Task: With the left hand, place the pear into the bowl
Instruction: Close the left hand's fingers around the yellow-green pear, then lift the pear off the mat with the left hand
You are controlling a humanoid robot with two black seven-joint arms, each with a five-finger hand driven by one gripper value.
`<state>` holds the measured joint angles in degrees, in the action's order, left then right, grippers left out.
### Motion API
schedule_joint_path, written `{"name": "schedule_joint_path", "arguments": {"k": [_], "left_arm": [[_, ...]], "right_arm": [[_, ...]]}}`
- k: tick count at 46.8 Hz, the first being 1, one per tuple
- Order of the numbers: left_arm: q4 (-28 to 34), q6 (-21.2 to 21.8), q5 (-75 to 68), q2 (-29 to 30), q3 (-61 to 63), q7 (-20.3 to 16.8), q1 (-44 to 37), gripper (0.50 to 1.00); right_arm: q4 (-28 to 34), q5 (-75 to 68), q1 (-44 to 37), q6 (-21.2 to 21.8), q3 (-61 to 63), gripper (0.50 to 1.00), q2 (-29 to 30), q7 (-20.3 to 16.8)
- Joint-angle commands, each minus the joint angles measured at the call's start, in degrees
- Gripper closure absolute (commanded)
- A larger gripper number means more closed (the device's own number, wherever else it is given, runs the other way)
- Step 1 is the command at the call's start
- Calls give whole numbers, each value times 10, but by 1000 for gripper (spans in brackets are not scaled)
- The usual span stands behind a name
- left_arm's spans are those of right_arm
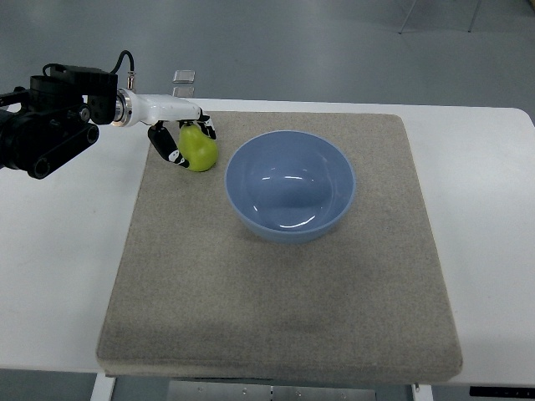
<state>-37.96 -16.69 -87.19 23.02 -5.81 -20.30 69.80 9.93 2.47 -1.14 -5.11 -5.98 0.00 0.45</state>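
A yellow-green pear (200,149) sits at the far left of the beige mat (276,292), just left of the blue bowl (290,185). My left hand (182,138) reaches in from the left edge, its fingers curled around the pear from above and from the left. Whether the pear rests on the mat or is lifted off it, I cannot tell. The bowl is upright and has nothing in it. The right arm does not show.
The mat lies on a white table (58,251). A small clear object (184,77) sits past the table's far edge, behind my hand. Grey floor lies beyond.
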Motion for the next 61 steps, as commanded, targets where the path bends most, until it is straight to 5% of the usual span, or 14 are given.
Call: {"name": "schedule_joint_path", "arguments": {"k": [1,6,61], "left_arm": [[0,0,0,0,0,0,0,902],[0,0,0,0,0,1,0,1000],[-5,-16,85,-1,-8,2,85,1000]], "right_arm": [[0,0,0,0,0,576,0,0],[0,1,0,0,0,576,0,0],[0,0,0,0,0,576,0,0]]}}
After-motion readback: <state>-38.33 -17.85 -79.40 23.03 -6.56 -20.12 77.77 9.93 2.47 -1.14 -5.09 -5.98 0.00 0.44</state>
